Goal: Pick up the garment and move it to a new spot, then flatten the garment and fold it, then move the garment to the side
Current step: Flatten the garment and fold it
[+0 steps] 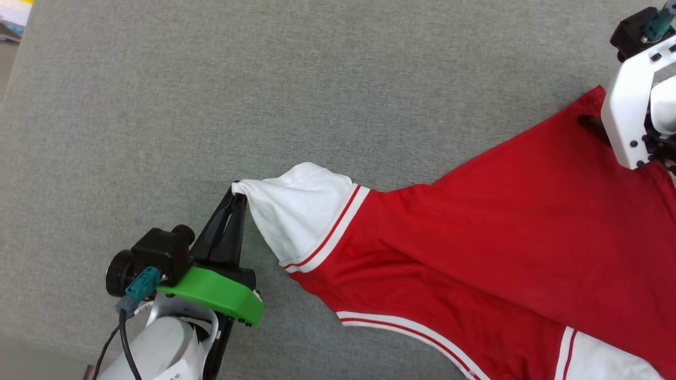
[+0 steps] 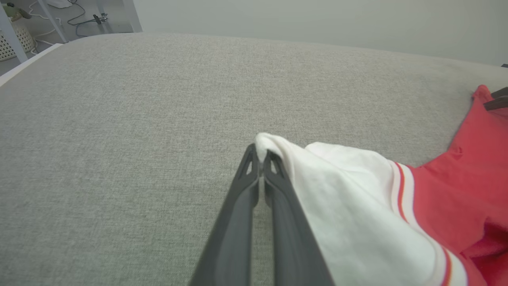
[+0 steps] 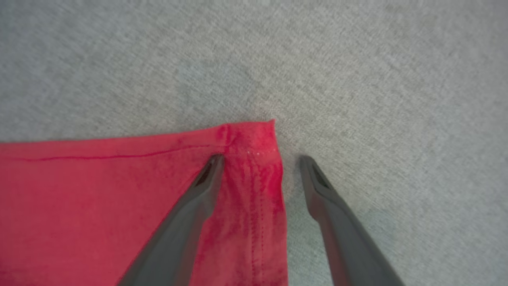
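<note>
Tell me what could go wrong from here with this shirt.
1. The left gripper pinches only the very tip of the white sleeve; a hard pull may slip it free.
2. The right gripper stands open at the red hem corner of the garment, one finger off the cloth; closing may catch only an edge.

Lab-like room: fabric-covered table (image 2: 119, 119), loose floor cables (image 2: 77, 22)

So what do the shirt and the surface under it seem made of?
The shirt looks like soft matte knit cloth, probably jersey: it drapes, bunches and shows a stitched hem. The surface looks like grey matte woven fabric: a fine flecked weave shows.
</note>
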Controlling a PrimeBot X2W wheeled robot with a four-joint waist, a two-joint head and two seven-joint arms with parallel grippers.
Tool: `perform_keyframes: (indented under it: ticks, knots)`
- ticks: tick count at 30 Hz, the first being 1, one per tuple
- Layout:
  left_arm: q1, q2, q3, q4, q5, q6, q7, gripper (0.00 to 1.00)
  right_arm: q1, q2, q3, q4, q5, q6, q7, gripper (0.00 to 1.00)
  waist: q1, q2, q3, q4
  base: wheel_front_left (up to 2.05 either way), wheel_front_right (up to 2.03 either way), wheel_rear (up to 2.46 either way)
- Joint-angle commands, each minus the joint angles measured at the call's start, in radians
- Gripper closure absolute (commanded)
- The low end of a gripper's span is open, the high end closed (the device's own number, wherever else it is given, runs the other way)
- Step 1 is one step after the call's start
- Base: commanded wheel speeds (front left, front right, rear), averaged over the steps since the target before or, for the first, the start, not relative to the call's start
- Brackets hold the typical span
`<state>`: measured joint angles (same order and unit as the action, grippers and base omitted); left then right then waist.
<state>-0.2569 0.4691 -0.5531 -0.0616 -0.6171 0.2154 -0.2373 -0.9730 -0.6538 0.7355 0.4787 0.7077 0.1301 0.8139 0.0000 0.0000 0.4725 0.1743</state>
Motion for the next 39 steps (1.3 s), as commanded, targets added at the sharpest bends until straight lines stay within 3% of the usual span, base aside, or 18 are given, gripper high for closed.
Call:
perform_keyframes:
  ticks: [1, 2, 3, 4, 5, 17, 25, 32, 39]
  knots:
    - [-0.017, -0.006, 0.002, 0.008, 0.005, -0.005, -0.009, 1.00, 0.031, 0.023, 0.044, 0.030, 0.022, 0.001, 0.004, 0.00, 0.0000, 0.0000, 0.009, 0.010, 0.00, 0.00, 0.00]
    - [-0.018, -0.010, 0.002, 0.014, 0.004, -0.007, -0.010, 1.00, 0.037, 0.023, 0.060, 0.041, 0.043, 0.001, 0.005, 0.00, 0.0000, 0.0000, 0.007, 0.009, 0.00, 0.00, 0.00]
    - [-0.019, -0.012, 0.003, 0.019, 0.004, -0.009, -0.011, 1.00, 0.037, 0.020, 0.075, 0.047, 0.053, 0.001, 0.002, 0.16, 0.0000, 0.0000, 0.004, 0.008, 0.00, 0.00, 0.00]
    - [-0.018, -0.016, 0.003, 0.024, 0.004, -0.011, -0.013, 1.00, 0.035, 0.014, 0.090, 0.051, 0.060, 0.001, -0.013, 0.85, 0.0000, 0.0000, -0.001, 0.006, 0.00, 0.00, 0.00]
    - [-0.017, -0.018, 0.004, 0.029, 0.004, -0.012, -0.013, 1.00, 0.034, 0.010, 0.097, 0.055, 0.068, 0.001, -0.026, 1.00, 0.0000, 0.0000, -0.005, 0.004, 0.00, 0.00, 0.00]
    - [-0.015, 0.001, 0.037, 0.070, 0.003, -0.034, -0.020, 1.00, 0.017, -0.003, 0.050, 0.050, 0.168, 0.001, -0.432, 1.00, 0.0000, 0.0000, -0.149, -0.052, 0.00, 0.00, 0.00]
    - [-0.132, 0.049, 0.085, 0.051, 0.024, -0.063, -0.018, 1.00, 0.040, -0.028, 0.007, -0.012, 0.173, 0.001, -0.674, 1.00, 0.0000, 0.0000, -0.251, -0.090, 0.00, 0.00, 0.00]
    - [-0.298, 0.113, 0.119, -0.017, 0.047, -0.089, 0.048, 1.00, 0.039, -0.045, -0.060, -0.102, 0.136, 0.001, -0.755, 1.00, 0.0000, 0.0000, -0.278, -0.119, 0.00, 0.00, 0.00]
    - [-0.536, 0.142, 0.137, -0.025, 0.060, -0.141, 0.131, 1.00, -0.008, -0.043, -0.174, -0.209, 0.087, 0.001, -0.713, 1.00, 0.0000, 0.0000, -0.218, -0.149, 0.00, 0.00, 0.00]
